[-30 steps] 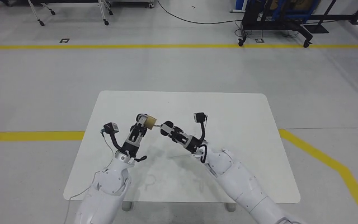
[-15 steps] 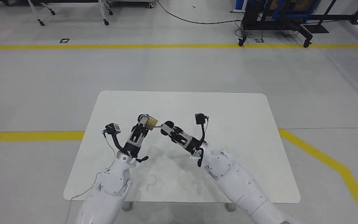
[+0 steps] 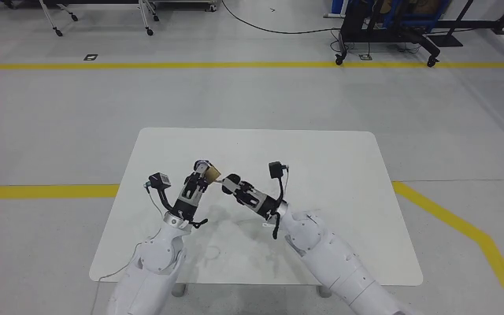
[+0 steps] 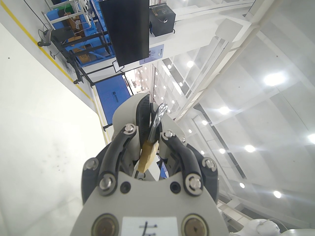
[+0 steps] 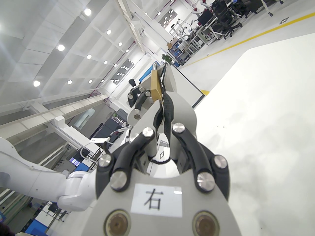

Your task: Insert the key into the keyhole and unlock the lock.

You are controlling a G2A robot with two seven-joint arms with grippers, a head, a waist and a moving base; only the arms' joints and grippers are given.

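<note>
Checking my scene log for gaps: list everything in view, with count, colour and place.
padlock: one, brass with a silver shackle, held above the table in the left pincer.
table: one, white, under both arms.
floor lines: several, yellow, beyond and beside the table.
wheeled frame: one, black, on the floor far behind the table.
left pincer: one, white and black, shut on the padlock.
right pincer: one, white and black, shut, its tip at the padlock.

Left tool (image 3: 205,172) and right tool (image 3: 229,182) closed, tip to tip.
</note>
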